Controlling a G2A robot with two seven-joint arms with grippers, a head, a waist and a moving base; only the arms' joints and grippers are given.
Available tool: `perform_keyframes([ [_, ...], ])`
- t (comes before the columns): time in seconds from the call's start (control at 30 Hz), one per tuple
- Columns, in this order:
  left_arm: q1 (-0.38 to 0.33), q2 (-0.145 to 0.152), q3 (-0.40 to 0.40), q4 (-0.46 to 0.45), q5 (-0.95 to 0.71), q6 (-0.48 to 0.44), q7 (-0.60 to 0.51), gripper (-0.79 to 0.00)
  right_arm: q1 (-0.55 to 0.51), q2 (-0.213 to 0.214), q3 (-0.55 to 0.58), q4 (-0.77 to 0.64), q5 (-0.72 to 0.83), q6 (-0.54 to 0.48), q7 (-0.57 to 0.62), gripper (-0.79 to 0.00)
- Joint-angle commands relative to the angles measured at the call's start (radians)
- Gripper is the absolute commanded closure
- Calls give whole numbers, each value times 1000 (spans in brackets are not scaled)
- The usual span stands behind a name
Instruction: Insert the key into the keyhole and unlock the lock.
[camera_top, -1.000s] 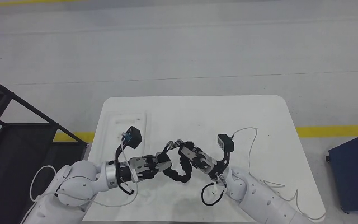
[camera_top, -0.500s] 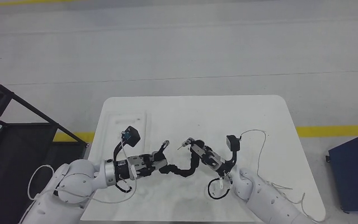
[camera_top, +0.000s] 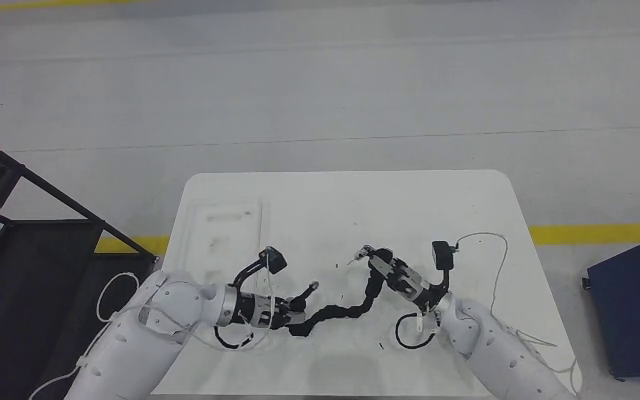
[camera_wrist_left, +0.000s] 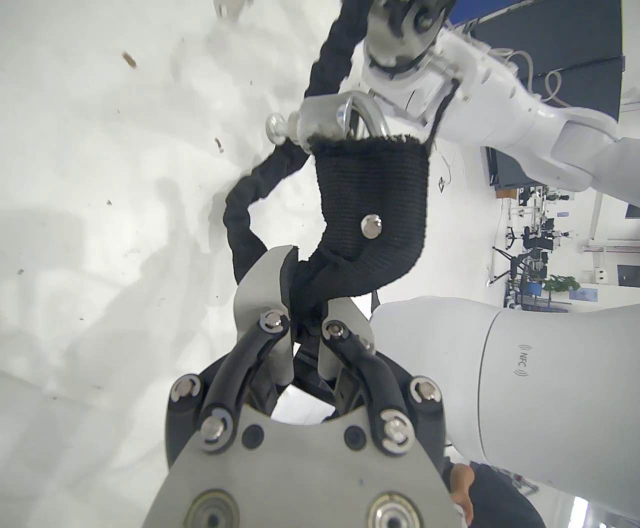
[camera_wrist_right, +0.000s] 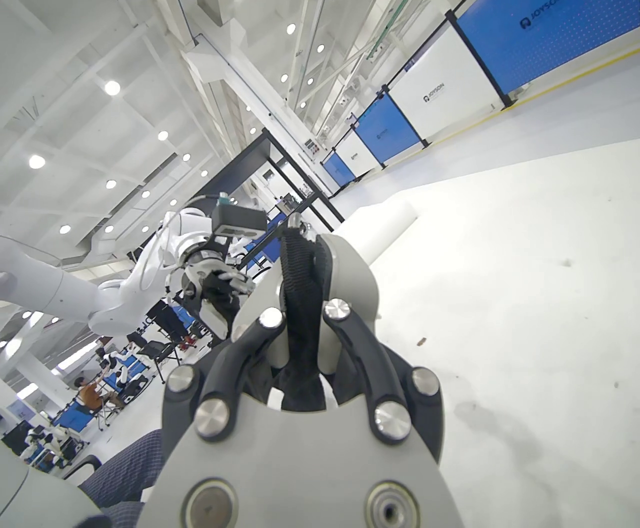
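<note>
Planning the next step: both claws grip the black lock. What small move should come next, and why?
Probably open the left claw and let its end of the lock settle onto the table. Both it and the right claw are shut on the lock's sleeve, leaving none free for the key.

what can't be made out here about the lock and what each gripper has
- Keyhole: left wrist view, the black sleeve covers part of the metal lock.
- Key: top view, too small to pick out.
- Sleeve's far end: right wrist view, hidden behind the fingers of the right gripper.
</note>
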Motion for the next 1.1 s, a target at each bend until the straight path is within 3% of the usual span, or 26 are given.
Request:
perform_keyframes([
  [0.0,-54,-11,58,55,-9,33,-37,0,-11,3,14,-9,3,0,8,0],
  [0.13,-183,-44,182,174,69,95,-44,0,-25,6,36,-24,7,0,26,0],
  [0.17,-216,-55,211,194,85,107,-30,-86,-26,7,42,-25,2,0,32,0],
  [0.2,-244,-66,240,214,89,108,-18,-323,-26,7,48,-28,-6,0,39,0],
  [0.3,-322,-96,318,278,146,108,23,-305,-34,5,61,-40,-8,0,46,0],
  [0.37,-366,-117,364,318,168,115,45,-348,-39,3,67,-49,-9,0,51,0],
  [0.4,-386,-127,385,334,179,118,56,-406,-41,2,69,-53,-11,0,53,0],
  [0.43,-405,-136,403,350,183,122,64,-566,-43,0,71,-57,-13,0,55,0],
  [0.47,-424,-145,417,362,190,127,75,-785,-45,-1,74,-61,-13,0,56,0],
  [0.57,-471,-164,429,378,211,127,146,-785,-50,-4,82,-70,-18,0,58,0],
  [0.67,-493,-165,392,360,193,120,193,-785,-55,-7,91,-78,-24,0,61,0],
  [0.8,-464,-135,291,265,224,87,226,-785,-62,-11,97,-78,-28,0,66,0],
  [0.97,-320,-74,67,114,164,51,213,-785,-64,-20,103,-55,-25,8,68,0],
  [1.07,-190,-43,-85,53,-38,18,136,-785,-66,-26,105,-44,-27,22,63,0],
])
